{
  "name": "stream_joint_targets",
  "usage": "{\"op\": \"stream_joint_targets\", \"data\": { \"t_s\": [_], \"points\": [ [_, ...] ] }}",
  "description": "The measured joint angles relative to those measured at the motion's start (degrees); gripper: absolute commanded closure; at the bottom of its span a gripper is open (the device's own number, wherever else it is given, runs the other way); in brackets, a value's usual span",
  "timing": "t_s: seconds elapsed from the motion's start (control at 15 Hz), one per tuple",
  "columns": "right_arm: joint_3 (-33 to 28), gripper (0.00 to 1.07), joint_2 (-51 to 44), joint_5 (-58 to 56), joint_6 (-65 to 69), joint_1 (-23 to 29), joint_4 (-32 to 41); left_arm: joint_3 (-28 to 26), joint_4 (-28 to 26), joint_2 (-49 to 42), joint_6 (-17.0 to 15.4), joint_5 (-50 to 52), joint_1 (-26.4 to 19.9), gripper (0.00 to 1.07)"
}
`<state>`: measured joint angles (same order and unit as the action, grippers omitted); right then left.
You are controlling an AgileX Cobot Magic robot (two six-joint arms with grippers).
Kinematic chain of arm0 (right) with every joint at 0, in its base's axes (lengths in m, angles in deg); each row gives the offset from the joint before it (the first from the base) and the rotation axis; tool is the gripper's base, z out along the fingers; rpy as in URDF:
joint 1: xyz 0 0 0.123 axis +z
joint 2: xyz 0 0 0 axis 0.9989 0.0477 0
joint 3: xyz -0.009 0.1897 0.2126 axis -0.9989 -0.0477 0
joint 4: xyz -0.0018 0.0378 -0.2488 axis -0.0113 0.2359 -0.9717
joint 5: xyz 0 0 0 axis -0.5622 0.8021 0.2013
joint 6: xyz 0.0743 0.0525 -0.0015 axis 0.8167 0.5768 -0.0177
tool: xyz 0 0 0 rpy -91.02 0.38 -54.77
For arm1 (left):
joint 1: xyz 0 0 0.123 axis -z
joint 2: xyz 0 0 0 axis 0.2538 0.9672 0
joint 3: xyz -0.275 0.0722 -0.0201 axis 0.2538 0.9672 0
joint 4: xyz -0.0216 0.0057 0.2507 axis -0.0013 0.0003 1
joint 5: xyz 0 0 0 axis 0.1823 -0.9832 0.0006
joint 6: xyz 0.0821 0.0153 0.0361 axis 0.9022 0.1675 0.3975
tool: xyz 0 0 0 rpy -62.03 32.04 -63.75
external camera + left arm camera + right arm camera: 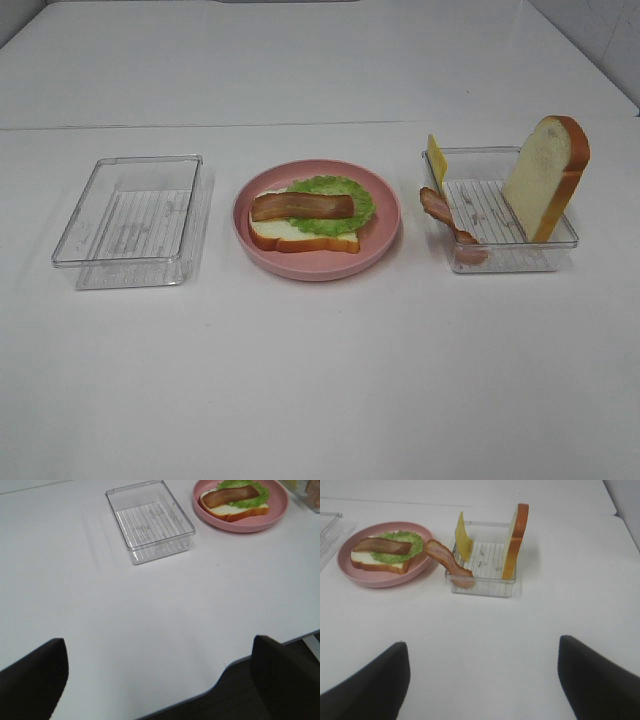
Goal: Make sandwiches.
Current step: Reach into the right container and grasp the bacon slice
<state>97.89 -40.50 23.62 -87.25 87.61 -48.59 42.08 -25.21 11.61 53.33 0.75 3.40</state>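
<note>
Half-built sandwich [303, 225] on pink plate [316, 268], middle of white surface [320, 390]: bread slice [300, 240] at bottom, lettuce [345, 200] over it, bacon strip [302, 207] on top. Clear tray [500, 258] right of plate has upright second bread slice [545, 175], cheese slice [437, 160] and spare bacon strip [440, 212] draped over its wall. Other clear tray [130, 215] left of plate. Left hand [160, 675] wide, holding nothing, well apart from trays. Right hand [482, 680] also wide, nothing in it.
</note>
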Motion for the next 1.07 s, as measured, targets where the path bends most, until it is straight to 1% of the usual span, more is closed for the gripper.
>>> {"op": "stream_joint_targets", "data": {
  "t_s": [0.13,0.2,0.27,0.33,0.47,0.53,0.6,0.67,0.73,0.8,0.87,0.93,1.07],
  "points": [
    [0.00,0.31,2.92,5.90,0.00,0.00,0.06,1.38,-0.40,-0.06,0.52,3.09,0.00,0.13],
    [0.11,0.31,10.03,12.66,0.06,0.00,0.74,2.41,-0.40,-0.06,0.92,4.81,0.00,0.13],
    [0.40,0.31,14.38,15.64,0.11,0.00,1.32,2.46,-0.40,-0.06,0.97,4.98,0.00,0.13],
    [0.40,0.31,16.96,17.48,0.23,0.00,1.60,2.46,-0.40,-0.06,1.03,5.21,0.00,0.13],
    [0.86,0.31,28.07,23.84,0.40,0.00,3.21,2.46,-0.40,-0.11,1.32,5.27,0.00,0.13],
    [2.23,0.31,34.03,25.84,0.40,0.00,3.78,2.46,-0.40,-0.11,1.32,5.33,0.00,0.13],
    [3.38,0.31,37.41,26.53,0.40,0.00,4.07,2.46,-0.40,-0.11,1.32,5.33,0.00,0.13],
    [6.02,0.31,42.80,26.93,0.40,0.00,4.30,2.46,-0.40,-0.11,1.32,5.39,0.00,0.13],
    [11.17,0.31,52.60,26.70,0.40,0.00,4.53,2.52,-0.40,-0.11,1.32,5.44,0.00,0.13],
    [15.30,0.31,59.01,25.61,0.57,0.00,4.53,2.52,-0.40,-0.11,1.32,5.44,0.00,0.13],
    [19.77,0.31,64.63,23.66,0.97,0.00,4.76,2.52,-0.40,-0.11,1.32,5.44,0.00,0.13],
    [26.36,0.31,72.36,19.42,1.38,0.00,5.16,2.52,-0.40,-0.11,1.32,5.44,0.00,0.13],
    [35.18,0.31,81.30,13.52,1.43,0.00,5.16,2.52,-0.40,-0.11,1.32,5.44,0.00,0.13]
  ]
}}
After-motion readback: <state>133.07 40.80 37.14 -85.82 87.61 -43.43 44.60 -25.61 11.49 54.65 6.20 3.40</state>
